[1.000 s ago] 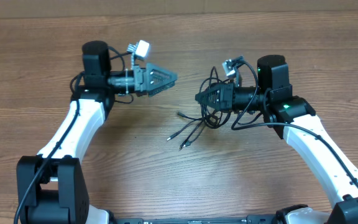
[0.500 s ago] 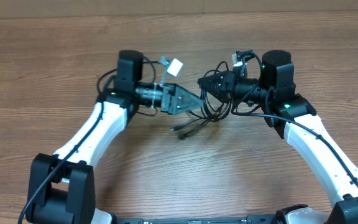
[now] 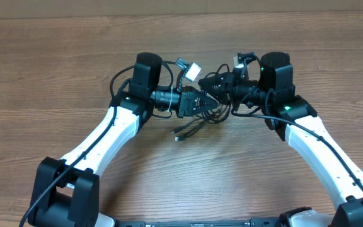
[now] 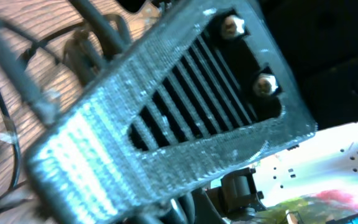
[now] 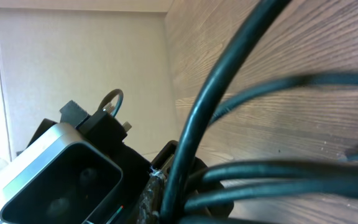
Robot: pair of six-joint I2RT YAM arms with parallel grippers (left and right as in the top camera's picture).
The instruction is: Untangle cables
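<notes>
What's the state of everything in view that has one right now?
cables: tangled, bunched between the two pincers, loose plug ends hanging above the table
left pincer: shut, tip in the tangle; can't tell whether it holds a cord
right pincer: shut on the cables

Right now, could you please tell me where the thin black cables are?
Overhead view: the thin black cables bunch between the left gripper and right gripper, plug ends dangling above the wooden table.
</notes>
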